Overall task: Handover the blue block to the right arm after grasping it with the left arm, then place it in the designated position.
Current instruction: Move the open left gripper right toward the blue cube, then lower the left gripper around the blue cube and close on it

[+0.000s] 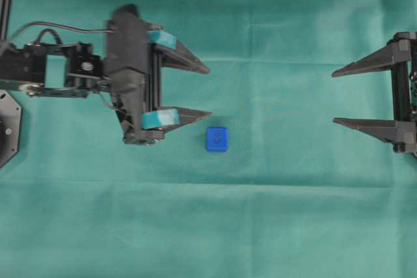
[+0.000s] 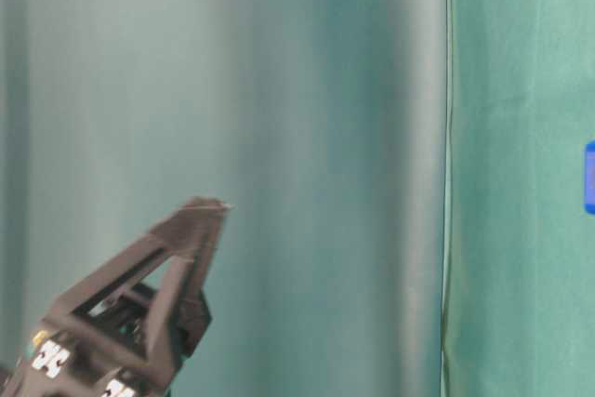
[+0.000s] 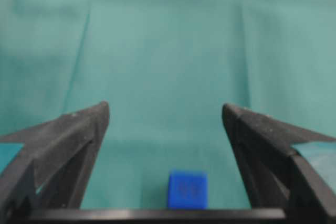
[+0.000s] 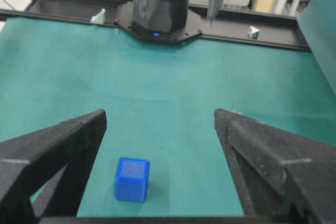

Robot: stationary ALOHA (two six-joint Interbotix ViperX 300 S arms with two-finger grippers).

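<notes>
The blue block (image 1: 217, 139) rests on the green cloth near the middle of the overhead view, touching neither gripper. My left gripper (image 1: 209, 92), with teal pads, stands open just left of it, and the block lies slightly past and below its lower fingertip. In the left wrist view the block (image 3: 187, 189) shows low between the spread fingers of the left gripper (image 3: 166, 107). My right gripper (image 1: 334, 97), all black, stands open at the right edge, far from the block. Its wrist view has the block (image 4: 132, 179) low on the left, with the right gripper (image 4: 159, 113) empty. The designated position is out of view.
Green cloth (image 1: 273, 213) covers the whole table. The left arm's round base (image 4: 160, 17) and a black frame rail (image 4: 262, 22) bound the far side in the right wrist view. The table-level view holds one black truss finger (image 2: 177, 267) and a sliver of the block (image 2: 589, 178).
</notes>
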